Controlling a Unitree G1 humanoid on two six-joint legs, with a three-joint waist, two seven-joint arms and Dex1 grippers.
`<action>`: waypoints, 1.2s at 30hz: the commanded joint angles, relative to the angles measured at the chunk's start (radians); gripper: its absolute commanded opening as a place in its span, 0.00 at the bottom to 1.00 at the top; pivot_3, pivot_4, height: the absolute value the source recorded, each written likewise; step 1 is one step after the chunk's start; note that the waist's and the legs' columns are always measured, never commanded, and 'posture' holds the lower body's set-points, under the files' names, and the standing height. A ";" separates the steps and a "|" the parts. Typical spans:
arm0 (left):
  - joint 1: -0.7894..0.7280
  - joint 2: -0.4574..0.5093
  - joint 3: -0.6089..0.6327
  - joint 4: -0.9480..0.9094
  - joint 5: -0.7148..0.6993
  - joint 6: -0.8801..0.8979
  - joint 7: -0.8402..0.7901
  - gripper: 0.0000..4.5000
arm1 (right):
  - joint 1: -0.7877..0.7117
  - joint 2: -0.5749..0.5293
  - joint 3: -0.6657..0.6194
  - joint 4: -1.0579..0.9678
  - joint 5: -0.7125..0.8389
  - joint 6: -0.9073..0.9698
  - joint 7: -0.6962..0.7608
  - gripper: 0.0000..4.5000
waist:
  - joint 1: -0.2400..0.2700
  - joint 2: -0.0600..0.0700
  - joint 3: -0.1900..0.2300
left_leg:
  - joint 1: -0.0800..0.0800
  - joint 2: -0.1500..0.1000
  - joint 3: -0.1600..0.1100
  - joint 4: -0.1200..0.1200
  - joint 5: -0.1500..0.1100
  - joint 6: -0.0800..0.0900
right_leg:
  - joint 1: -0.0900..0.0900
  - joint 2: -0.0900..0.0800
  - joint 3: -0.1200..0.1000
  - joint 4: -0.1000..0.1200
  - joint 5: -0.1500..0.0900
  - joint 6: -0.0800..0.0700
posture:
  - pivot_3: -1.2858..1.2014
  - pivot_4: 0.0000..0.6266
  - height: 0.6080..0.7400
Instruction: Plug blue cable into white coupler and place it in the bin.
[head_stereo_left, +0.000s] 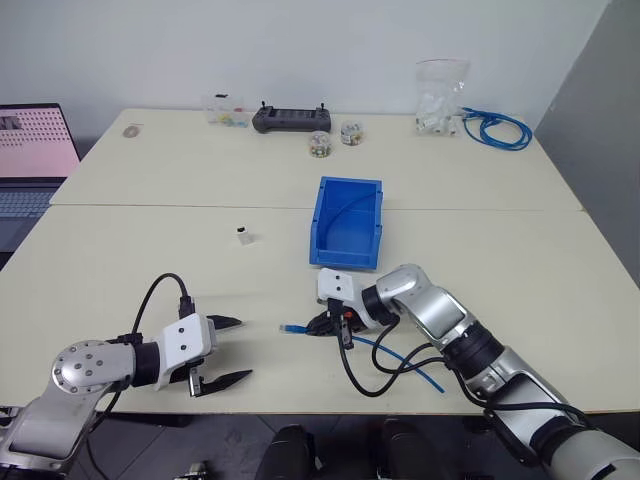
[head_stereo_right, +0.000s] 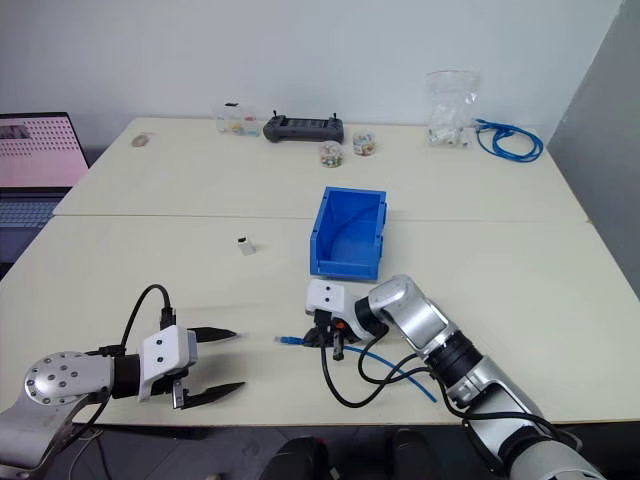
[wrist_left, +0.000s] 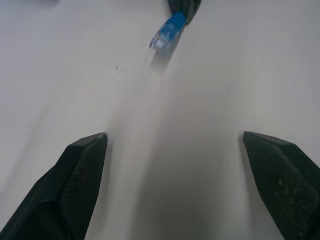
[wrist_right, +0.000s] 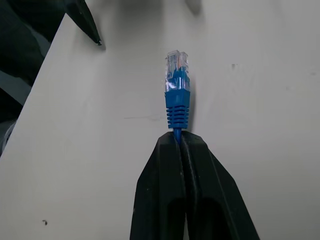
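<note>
Left gripper (head_stereo_left: 225, 350): We are holding it low over the near part of the table (head_stereo_left: 120, 270), closest to us. Its two black fingers are standing wide apart with nothing between them.

Right gripper (head_stereo_left: 322, 327): We are pinching the blue cable (wrist_right: 177, 107) just behind its plug. The fingers are pressed close together on the thin blue strand.

Blue cable: We are seeing a bright blue strand with a ribbed blue boot and a small clear plug at the tip. The plug is sticking out past the fingertips toward the left gripper. The rest of the strand is trailing back under the right arm on the table.

White coupler (head_stereo_left: 243, 236): It is sitting alone on the table, a tiny white block with a dark end. It is well apart from both grippers, out beyond the left one and off to the left of the bin.

Bin (head_stereo_left: 348, 222): It is sitting past the right gripper, a blue box with its low lip facing us.

Step we are on: We think we are getting the plug ready, with the coupler not yet picked up.

Next move: We think the open left gripper is needing to go to the plug and grab it. Then the coupler's dark end has to line up with the plug.
</note>
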 joint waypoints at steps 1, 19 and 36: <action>-0.016 -0.009 0.009 0.022 0.013 -0.047 0.009 1.00 | -0.023 0.005 -0.002 0.050 -0.014 -0.022 -0.006 0.28 | -0.004 0.000 0.000 | 0.000 0.000 0.000 0.000 0.000 0.000 | 0.000 0.000 0.000 0.000 0.000 0.000 | 0.52 0.24 1.00; -0.323 -0.100 -0.185 0.307 0.080 -0.212 -0.108 1.00 | 0.216 -0.264 -0.214 -0.544 0.230 0.194 0.017 0.77 | -0.007 0.000 0.000 | -0.002 0.000 -0.001 0.000 0.000 0.000 | -0.001 0.001 -0.001 0.001 0.000 0.000 | 0.52 0.24 1.00; -0.462 -0.146 -0.303 0.500 0.122 -0.305 -0.242 0.61 | 0.322 -0.334 -0.374 -0.756 0.426 0.370 -0.148 0.78 | -0.002 0.001 -0.001 | 0.001 -0.001 -0.001 0.000 0.000 0.000 | 0.003 0.000 -0.001 0.000 -0.001 0.001 | 0.52 0.24 1.00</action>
